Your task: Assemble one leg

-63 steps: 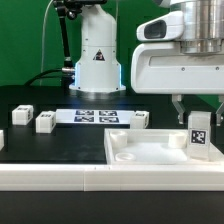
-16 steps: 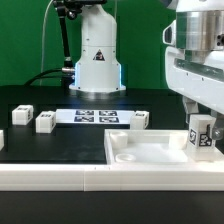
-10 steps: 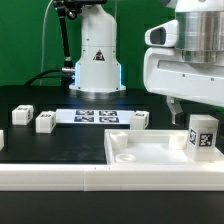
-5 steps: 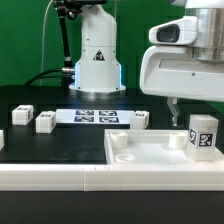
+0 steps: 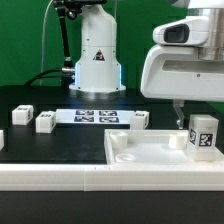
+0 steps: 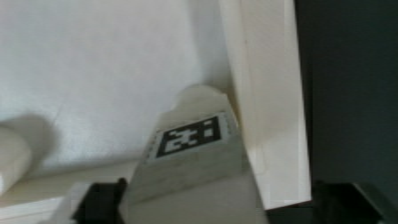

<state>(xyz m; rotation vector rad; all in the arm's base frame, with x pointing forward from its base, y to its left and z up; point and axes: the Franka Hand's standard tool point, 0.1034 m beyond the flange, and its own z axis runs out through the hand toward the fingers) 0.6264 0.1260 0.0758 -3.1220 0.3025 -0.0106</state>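
A white leg (image 5: 203, 135) with a marker tag stands upright in the right corner of the white tabletop (image 5: 140, 152). My gripper (image 5: 200, 116) hangs just above and around the leg's top, with one finger (image 5: 180, 114) visible on its left. In the wrist view the leg (image 6: 192, 160) lies between the two dark fingers (image 6: 98, 202) with a gap only on the right side, so the jaws are open and hold nothing. The tabletop's raised rim (image 6: 267, 90) runs beside the leg.
Four more white pieces lie on the black table: three at the exterior view's left (image 5: 22, 114) (image 5: 45, 121) and one behind the tabletop (image 5: 140, 119). The marker board (image 5: 92, 116) lies between them. The arm's base (image 5: 97, 60) stands at the back.
The gripper has let go of the leg, then shifted a little to the exterior view's right and down over it. The leg stays upright in the corner.
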